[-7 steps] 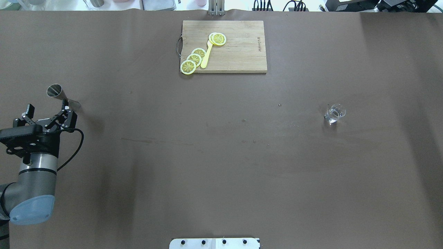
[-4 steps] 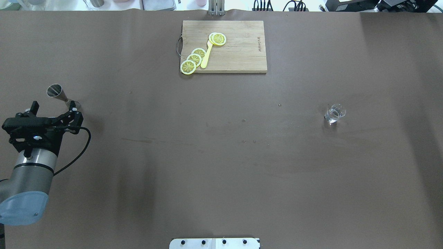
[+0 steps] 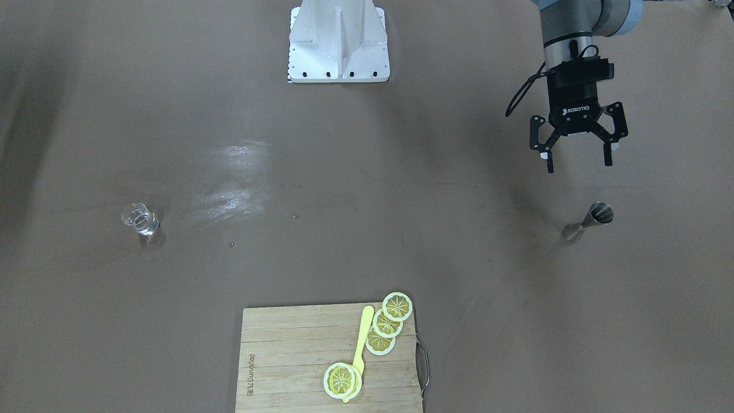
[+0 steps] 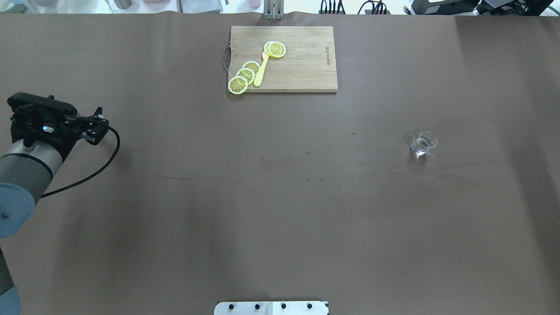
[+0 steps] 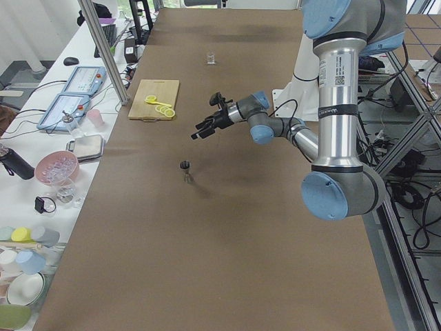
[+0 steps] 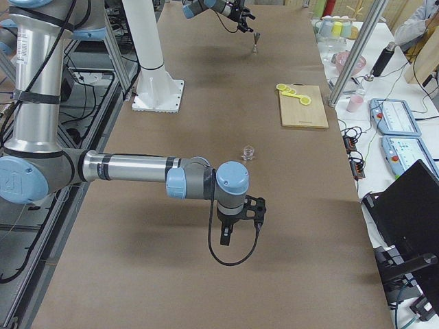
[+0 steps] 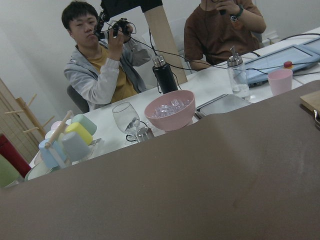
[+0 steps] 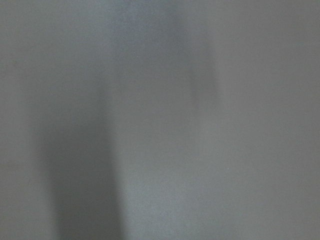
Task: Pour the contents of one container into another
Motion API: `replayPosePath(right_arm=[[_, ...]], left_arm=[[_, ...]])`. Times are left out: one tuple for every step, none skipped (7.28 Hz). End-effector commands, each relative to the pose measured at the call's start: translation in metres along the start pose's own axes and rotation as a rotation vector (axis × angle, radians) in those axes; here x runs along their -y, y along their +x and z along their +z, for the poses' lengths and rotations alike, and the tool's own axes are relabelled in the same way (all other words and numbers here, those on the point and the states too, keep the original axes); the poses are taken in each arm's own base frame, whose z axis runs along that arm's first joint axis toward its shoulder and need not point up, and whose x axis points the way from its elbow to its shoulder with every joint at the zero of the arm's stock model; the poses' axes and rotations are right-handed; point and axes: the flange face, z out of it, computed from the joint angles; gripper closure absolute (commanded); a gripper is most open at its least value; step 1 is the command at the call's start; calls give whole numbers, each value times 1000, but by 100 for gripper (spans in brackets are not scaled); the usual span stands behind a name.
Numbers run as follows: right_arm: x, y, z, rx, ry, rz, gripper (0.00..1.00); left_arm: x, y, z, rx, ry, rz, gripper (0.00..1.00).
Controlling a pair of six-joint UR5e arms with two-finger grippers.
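The steel jigger (image 3: 588, 222) stands upright on the brown table, near the robot's left end. My left gripper (image 3: 578, 163) hovers open and empty just on the robot's side of it, fingers pointing toward it without touching. In the overhead view the left wrist hides the jigger, and one finger (image 4: 97, 127) shows beside it. The small clear glass cup (image 4: 423, 143) stands alone far off on the right half of the table. My right gripper (image 6: 236, 226) hangs well above bare table short of the cup (image 6: 248, 152). It is open.
A wooden cutting board (image 4: 302, 65) with lemon slices and a yellow tool lies at the far middle edge. The robot's white base plate (image 3: 338, 40) sits at the near edge. People sit behind a side table with a pink bowl (image 7: 170, 110) and cups.
The left arm has swung forward and risen, so its wrist now covers the jigger in the overhead view. Its gripper stays open. The glass cup has not moved.
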Motion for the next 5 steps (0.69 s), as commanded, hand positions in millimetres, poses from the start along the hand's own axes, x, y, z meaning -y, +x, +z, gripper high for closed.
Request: replayPosePath(right_arm=[[0,1,0,-3,2,-2,0],[0,1,0,-3,2,-2,0],[0,1,0,-3,2,-1,0],[0,1,0,-3,2,-2,0],[0,1,0,-3,2,-1,0]], left_arm=[[32,-37,39,-52,-107,151,1],[32,-61,59,-117,-203,112,1],[43,-82,78,-191,-281,65,1],[48,-104,97,-288,-375,76,1],[51,-151,113,-346,-426,107,1]])
